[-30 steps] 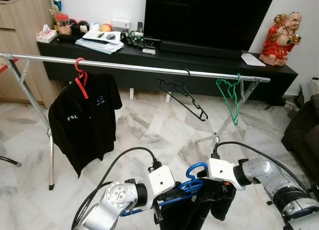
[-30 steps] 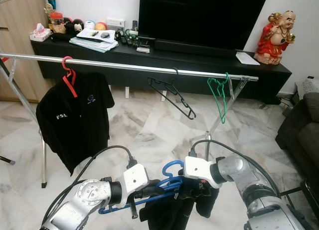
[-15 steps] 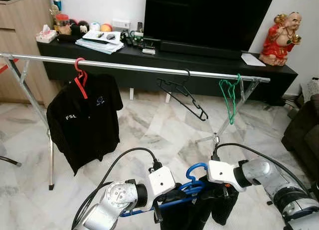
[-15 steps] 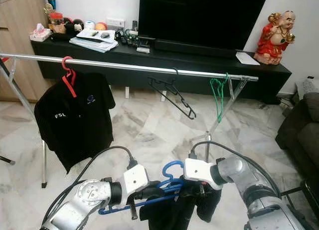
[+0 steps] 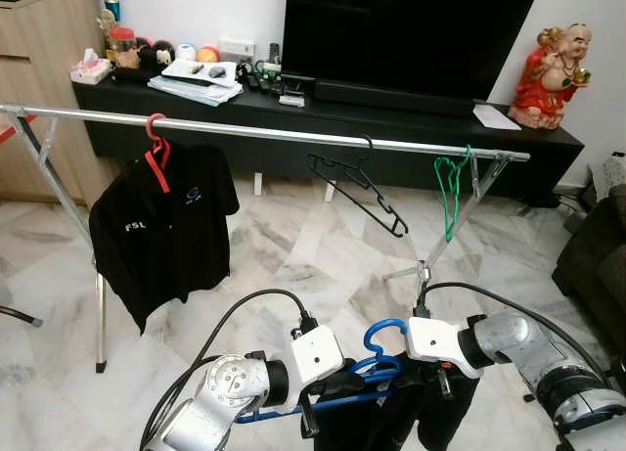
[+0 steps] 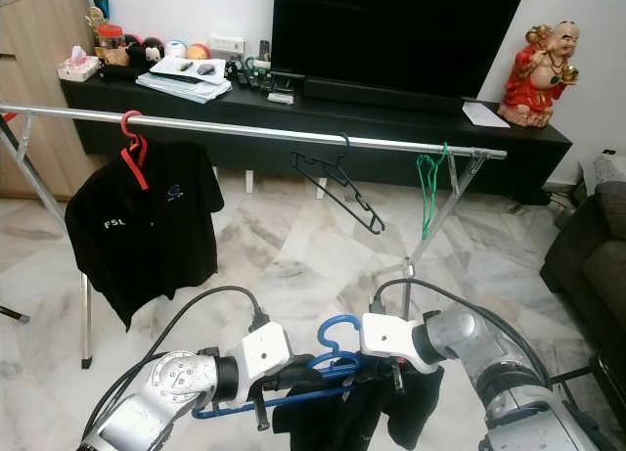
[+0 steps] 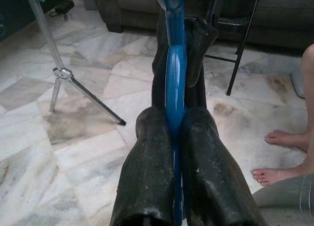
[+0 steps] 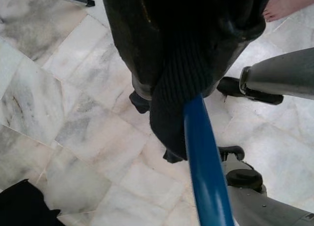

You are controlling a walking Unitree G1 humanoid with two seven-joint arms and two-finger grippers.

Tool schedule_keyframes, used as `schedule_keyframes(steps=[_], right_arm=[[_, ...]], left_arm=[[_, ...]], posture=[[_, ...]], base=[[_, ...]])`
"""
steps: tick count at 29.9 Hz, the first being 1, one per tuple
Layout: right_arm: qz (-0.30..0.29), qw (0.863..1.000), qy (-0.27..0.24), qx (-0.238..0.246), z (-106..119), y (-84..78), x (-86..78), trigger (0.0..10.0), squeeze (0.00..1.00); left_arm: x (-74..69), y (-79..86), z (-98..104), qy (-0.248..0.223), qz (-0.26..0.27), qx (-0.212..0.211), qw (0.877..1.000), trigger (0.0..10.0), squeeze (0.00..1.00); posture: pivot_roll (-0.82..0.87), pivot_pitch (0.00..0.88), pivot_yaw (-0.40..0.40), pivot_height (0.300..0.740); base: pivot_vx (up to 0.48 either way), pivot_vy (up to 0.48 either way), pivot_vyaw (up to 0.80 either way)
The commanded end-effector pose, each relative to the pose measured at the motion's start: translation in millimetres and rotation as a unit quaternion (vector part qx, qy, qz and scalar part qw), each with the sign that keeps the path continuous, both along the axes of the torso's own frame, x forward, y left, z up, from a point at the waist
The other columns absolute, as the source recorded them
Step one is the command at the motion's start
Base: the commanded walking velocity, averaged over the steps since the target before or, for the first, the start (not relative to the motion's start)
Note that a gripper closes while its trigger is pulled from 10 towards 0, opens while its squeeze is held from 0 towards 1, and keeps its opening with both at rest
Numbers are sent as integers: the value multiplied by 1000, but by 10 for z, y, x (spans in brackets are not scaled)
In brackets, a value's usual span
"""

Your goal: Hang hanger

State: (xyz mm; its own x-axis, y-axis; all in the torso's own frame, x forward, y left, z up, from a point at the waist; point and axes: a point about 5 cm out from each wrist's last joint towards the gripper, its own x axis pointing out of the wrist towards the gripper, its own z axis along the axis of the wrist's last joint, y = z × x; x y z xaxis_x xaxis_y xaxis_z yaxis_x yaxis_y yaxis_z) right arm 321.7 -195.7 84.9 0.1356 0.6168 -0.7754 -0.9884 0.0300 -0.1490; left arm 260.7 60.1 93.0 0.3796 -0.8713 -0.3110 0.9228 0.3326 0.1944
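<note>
Blue hanger (image 5: 377,368) with dark garment (image 6: 342,417) between hands, long axis hand-to-hand. Left hand (image 7: 175,152) pinching its bar; right hand (image 5: 445,378) grip unclear. Rail (image 5: 284,131) above, beyond both; right nearer free gap.

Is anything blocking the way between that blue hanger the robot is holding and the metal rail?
Nothing visible blocks it. The blue hanger is held low, and the rail has a bare stretch between the red hanger and black hanger.
</note>
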Motion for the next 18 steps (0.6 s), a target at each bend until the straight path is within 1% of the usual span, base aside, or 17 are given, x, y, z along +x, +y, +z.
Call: schedule_keyframes(steps=[1,7,10,11,14,18], right_arm=[[0,1000,6,-3,-31,18,-11,0,0],[3,1000,5,-3,-22,39,-2,0,0],[4,1000,5,-3,-22,41,-2,0,0],[5,1000,5,-4,-26,43,-4,0,0],[8,1000,5,-9,-35,41,-9,0,0],[10,999,2,-31,-63,14,-20,0,0]], left_arm=[[43,-138,250,-44,-19,-37,998,10000,0],[42,-131,245,-44,-18,-32,998,10000,0],[18,-133,231,-33,-32,-31,998,10000,0],[5,-132,238,-34,-39,-31,998,10000,1000],[-20,-122,239,-18,-49,-35,998,10000,1000],[-12,-4,210,-13,-51,-11,999,10000,1000]], posture=[[122,0,-164,740],[122,0,-168,740],[122,0,-169,740],[121,0,-169,740],[121,0,-170,740],[124,0,-172,740]], base=[[0,0,0],[0,0,0],[0,0,0],[0,0,0],[0,0,0],[0,0,0]])
